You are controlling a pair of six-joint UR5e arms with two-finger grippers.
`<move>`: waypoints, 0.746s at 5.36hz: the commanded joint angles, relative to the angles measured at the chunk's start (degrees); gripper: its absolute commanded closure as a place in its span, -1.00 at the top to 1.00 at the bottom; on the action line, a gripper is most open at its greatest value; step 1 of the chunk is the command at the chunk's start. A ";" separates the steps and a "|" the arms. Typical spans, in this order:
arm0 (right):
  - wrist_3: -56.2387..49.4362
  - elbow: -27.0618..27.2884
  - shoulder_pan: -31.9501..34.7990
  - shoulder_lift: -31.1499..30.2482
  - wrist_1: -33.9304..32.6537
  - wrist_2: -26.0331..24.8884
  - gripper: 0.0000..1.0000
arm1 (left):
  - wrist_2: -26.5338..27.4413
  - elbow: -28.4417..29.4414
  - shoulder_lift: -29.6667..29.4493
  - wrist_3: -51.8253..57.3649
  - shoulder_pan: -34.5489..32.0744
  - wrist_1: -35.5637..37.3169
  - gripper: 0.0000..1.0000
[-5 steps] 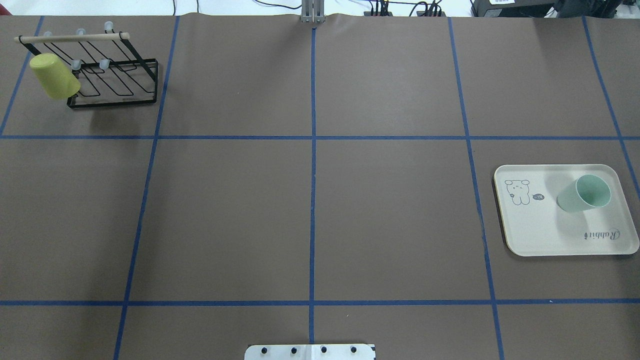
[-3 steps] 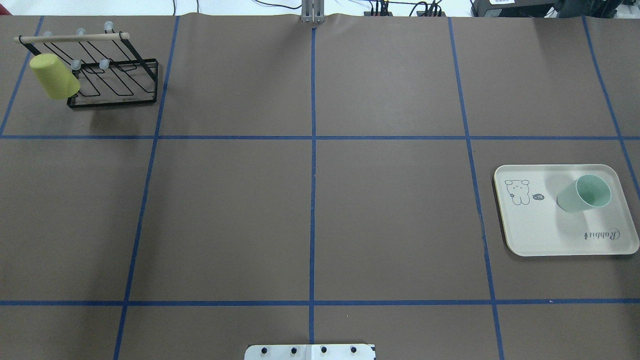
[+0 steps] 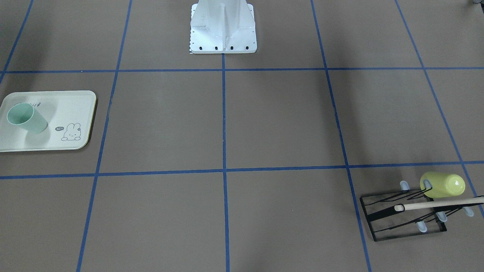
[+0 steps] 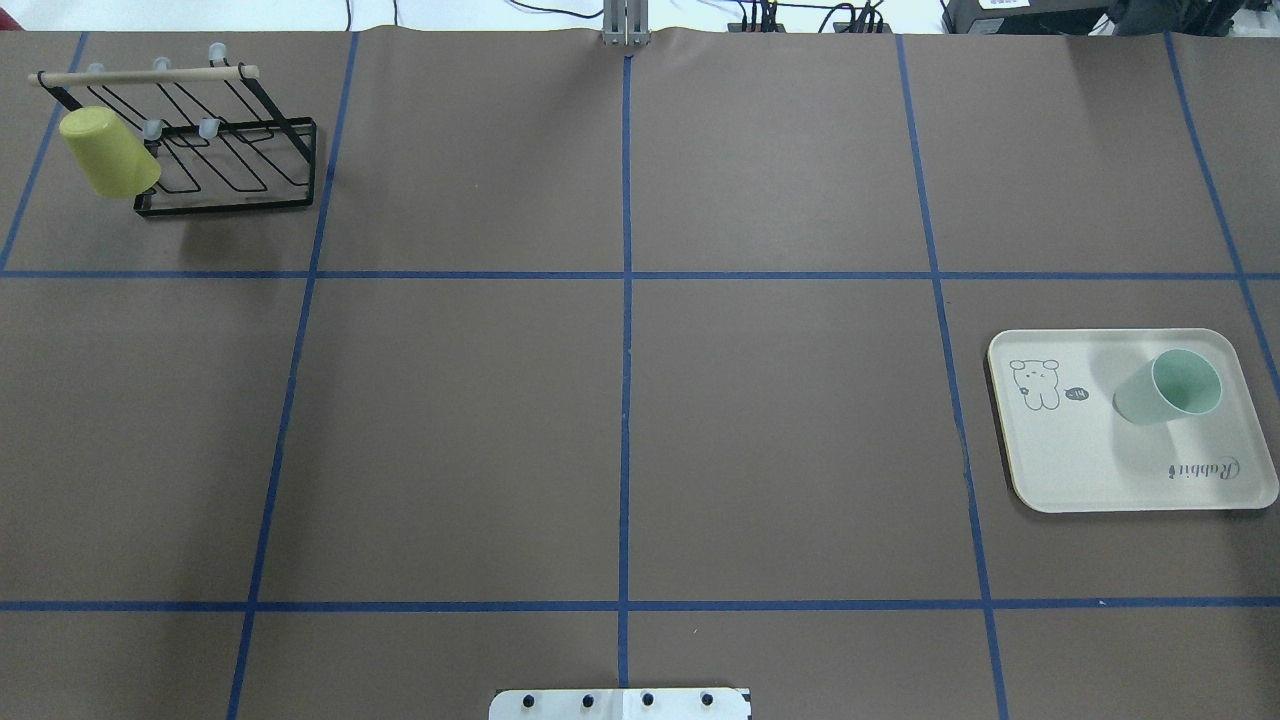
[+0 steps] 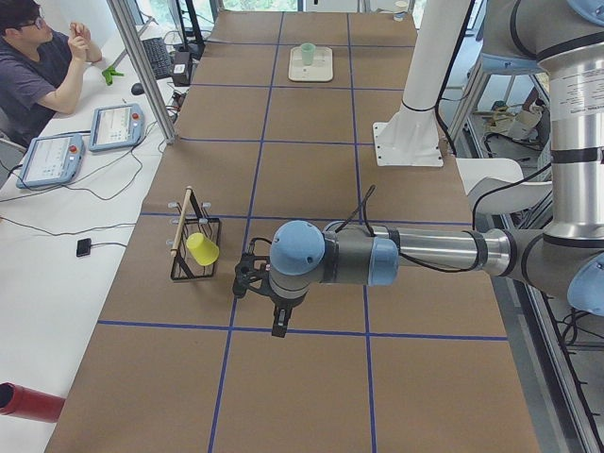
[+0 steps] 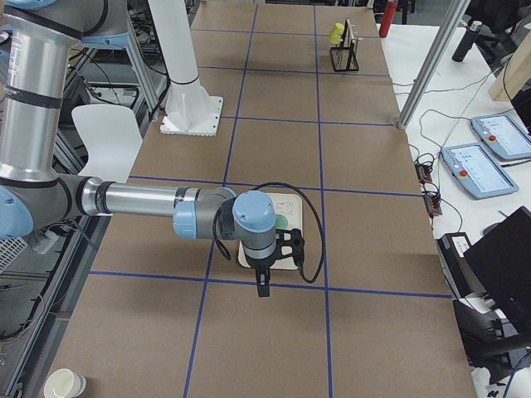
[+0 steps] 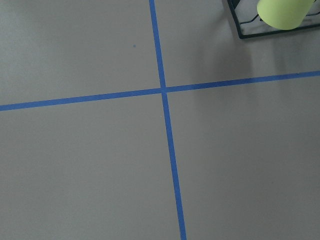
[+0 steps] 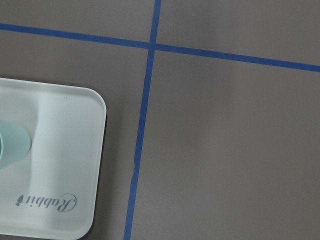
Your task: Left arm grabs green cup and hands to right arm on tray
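The green cup stands upright on the right part of the cream tray, at the table's right side. It also shows in the front-facing view and at the edge of the right wrist view. No arm shows in the overhead or front-facing views. In the exterior left view my left gripper hangs over bare table near the rack. In the exterior right view my right gripper hangs just in front of the tray. I cannot tell whether either is open or shut.
A yellow-green cup hangs upside down on a black wire rack at the far left corner. The robot's white base stands at the near table edge. Blue tape lines divide the brown table. An operator sits beside it.
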 commanded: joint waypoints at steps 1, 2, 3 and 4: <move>-0.24 0.01 -0.17 -0.01 -0.02 0.04 1.00 | 0.00 0.15 0.00 0.00 0.00 0.00 1.00; -0.24 -0.08 -0.17 -0.01 0.07 0.04 1.00 | 0.09 0.16 0.00 0.00 0.00 0.00 1.00; -0.24 -0.17 -0.17 -0.01 0.07 0.04 1.00 | 0.09 0.16 0.00 0.00 0.00 0.00 1.00; -0.24 -0.34 -0.17 -0.01 0.07 0.04 1.00 | 0.00 0.16 0.00 0.00 0.00 -0.09 1.00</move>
